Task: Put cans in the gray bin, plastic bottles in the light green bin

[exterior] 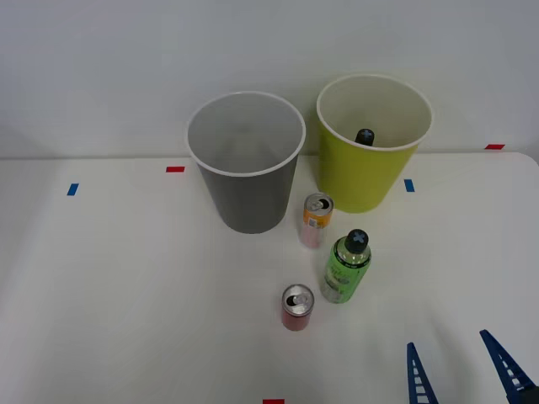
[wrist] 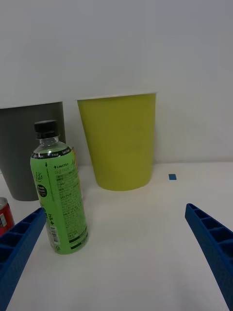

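Reaching: fingers [exterior: 461, 374] apart, near green bottle [exterior: 344, 268]; centre on its body, grip below cap, keep upright.

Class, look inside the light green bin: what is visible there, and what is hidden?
Inside the light green bin, a black bottle cap shows against the cream wall. The bottle's body and the bin's floor are hidden behind the near wall.

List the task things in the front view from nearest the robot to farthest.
Red can → green-labelled bottle → orange-and-pink can → gray bin → light green bin.
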You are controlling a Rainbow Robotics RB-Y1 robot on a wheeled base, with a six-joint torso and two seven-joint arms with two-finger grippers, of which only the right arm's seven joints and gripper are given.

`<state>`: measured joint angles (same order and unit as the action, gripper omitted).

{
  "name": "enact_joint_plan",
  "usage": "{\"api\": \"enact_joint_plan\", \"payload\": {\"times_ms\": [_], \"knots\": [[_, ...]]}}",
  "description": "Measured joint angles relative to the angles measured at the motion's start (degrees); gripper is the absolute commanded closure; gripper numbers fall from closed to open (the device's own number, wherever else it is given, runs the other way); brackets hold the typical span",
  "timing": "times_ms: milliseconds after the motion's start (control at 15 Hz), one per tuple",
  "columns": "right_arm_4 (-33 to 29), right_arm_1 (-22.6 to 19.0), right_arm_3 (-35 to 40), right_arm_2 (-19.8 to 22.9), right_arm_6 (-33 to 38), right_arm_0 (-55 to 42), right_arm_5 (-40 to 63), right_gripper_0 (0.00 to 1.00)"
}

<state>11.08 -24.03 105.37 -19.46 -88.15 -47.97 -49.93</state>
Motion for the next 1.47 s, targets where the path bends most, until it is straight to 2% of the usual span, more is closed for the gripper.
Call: {"api": "enact_joint_plan", "payload": {"times_ms": [667, 933, 1467], "knots": [[4.23, -1.52, -10.80, -7.23, -1.52, 17.91, 0.84, 0.00], [9.55, -1.73, -13.85, -12.20, -3.05, 26.03, 1.41, 0.00], [10.95, -0.72, -14.04, -12.33, -5.95, 34.06, 12.16, 0.00]]}}
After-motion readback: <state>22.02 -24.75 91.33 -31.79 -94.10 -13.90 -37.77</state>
